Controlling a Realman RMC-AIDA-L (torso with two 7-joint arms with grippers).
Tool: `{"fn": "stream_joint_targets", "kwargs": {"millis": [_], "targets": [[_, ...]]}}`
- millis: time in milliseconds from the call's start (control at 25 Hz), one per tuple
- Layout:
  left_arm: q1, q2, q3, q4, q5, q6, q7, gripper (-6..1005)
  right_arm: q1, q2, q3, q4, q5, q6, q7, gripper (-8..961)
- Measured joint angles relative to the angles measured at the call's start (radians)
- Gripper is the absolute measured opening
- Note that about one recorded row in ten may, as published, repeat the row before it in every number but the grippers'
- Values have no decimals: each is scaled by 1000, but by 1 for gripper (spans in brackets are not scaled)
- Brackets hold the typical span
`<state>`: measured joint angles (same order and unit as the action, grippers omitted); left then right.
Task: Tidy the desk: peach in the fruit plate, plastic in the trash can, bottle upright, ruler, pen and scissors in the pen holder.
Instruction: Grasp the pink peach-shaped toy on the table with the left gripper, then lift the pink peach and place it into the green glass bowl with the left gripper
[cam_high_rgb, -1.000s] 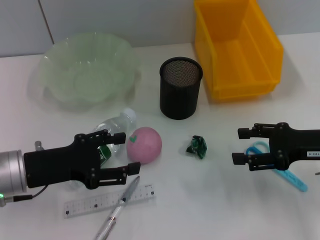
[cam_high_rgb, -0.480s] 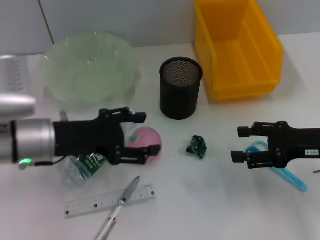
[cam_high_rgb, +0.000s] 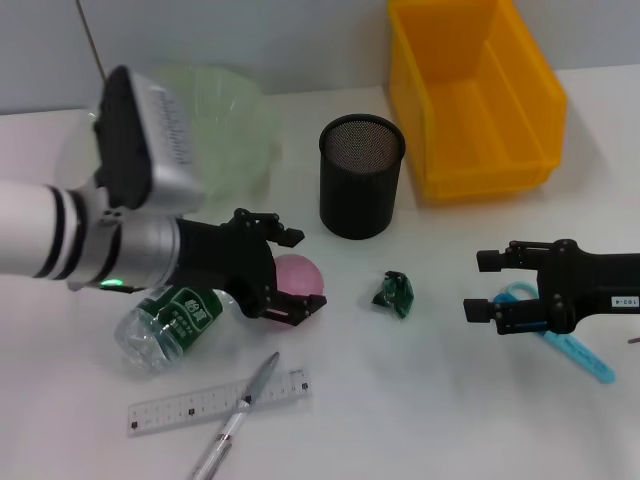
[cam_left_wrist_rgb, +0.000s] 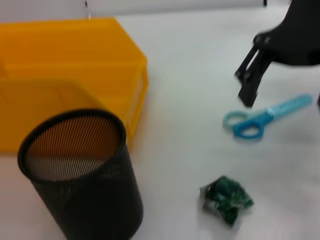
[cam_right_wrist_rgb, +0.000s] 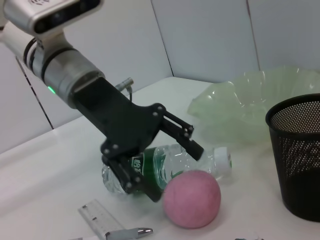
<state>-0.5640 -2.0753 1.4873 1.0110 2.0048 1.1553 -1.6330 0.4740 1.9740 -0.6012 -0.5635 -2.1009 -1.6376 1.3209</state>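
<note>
On the tabletop (cam_high_rgb: 420, 400) nothing is tidied yet: the peach (cam_high_rgb: 297, 278) is ungripped, under the open left tool (cam_high_rgb: 296, 272), and the open right tool (cam_high_rgb: 482, 287) is held above the scissors (cam_high_rgb: 560, 340).

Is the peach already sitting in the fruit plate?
No, the peach lies on the desk beside the fallen bottle, with the left claw open above it.

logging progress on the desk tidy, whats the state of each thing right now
peach: on the desk, under the left gripper's open fingers
bottle: lying on its side
plastic: crumpled on the desk
scissors: flat on the desk, under the open right gripper
ruler: flat on the desk
pen: lying across the ruler
pen holder: upright, empty
fruit plate: empty
trash can: empty
</note>
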Motion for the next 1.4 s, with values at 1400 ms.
{"fn": "stream_joint_targets", "kwargs": {"millis": [1400], "targets": [[73, 3, 184, 247, 82, -124, -165, 416, 1, -6, 0, -1, 0, 1, 1, 826]]}}
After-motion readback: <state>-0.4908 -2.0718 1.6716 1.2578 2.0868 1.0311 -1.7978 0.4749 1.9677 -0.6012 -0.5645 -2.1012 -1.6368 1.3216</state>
